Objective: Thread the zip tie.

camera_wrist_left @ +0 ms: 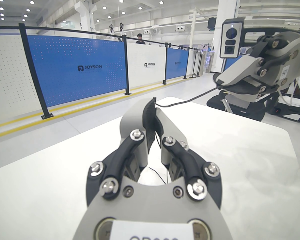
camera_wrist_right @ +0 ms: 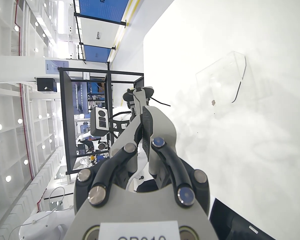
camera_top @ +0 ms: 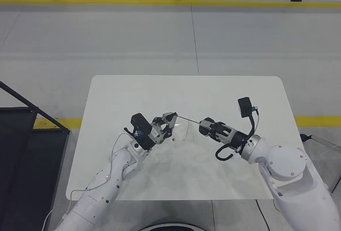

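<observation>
zip tie (camera_top: pixel 187 120) hung above the white table (camera_top: pixel 245 92), strung between the grippers. left gripper (camera_top: pixel 171 117) pinched shut on one end, right gripper (camera_top: pixel 203 124) clamped on the other. looked light, thin, springy, probably slick; best held near the tip.

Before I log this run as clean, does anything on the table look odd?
Only a small brownish speck on the white table by the clear tray; it looks like a stray chip or stain.
</observation>
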Available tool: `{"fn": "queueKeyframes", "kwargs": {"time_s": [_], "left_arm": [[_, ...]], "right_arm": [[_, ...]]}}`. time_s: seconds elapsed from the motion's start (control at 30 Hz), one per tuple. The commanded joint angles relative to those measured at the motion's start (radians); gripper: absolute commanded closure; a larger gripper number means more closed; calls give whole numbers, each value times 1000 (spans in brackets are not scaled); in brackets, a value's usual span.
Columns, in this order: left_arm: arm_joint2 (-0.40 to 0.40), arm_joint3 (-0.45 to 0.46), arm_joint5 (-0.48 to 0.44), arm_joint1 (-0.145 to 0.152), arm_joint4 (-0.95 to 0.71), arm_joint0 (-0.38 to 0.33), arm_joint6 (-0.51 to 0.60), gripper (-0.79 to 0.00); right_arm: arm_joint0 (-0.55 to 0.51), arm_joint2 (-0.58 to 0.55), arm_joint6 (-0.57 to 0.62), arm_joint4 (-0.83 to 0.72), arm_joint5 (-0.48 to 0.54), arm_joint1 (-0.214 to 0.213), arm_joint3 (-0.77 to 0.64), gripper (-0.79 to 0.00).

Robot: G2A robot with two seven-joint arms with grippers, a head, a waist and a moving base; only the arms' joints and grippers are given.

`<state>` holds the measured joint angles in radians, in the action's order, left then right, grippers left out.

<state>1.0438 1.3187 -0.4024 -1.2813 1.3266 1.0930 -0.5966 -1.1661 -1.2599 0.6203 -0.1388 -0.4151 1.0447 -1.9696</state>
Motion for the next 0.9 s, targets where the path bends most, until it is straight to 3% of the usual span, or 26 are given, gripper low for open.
{"fn": "queueKeyframes", "kwargs": {"time_s": [0.0, 0.87], "left_arm": [[0, 0, 0, 0, 0, 0, 0, 0], [0, 0, 0, 0, 0, 0, 0, 0]], "right_arm": [[-2, 0, 1, 0, 2, 0, 3, 0], [-24, -14, 10, 0, 24, 1, 20, 0]]}}
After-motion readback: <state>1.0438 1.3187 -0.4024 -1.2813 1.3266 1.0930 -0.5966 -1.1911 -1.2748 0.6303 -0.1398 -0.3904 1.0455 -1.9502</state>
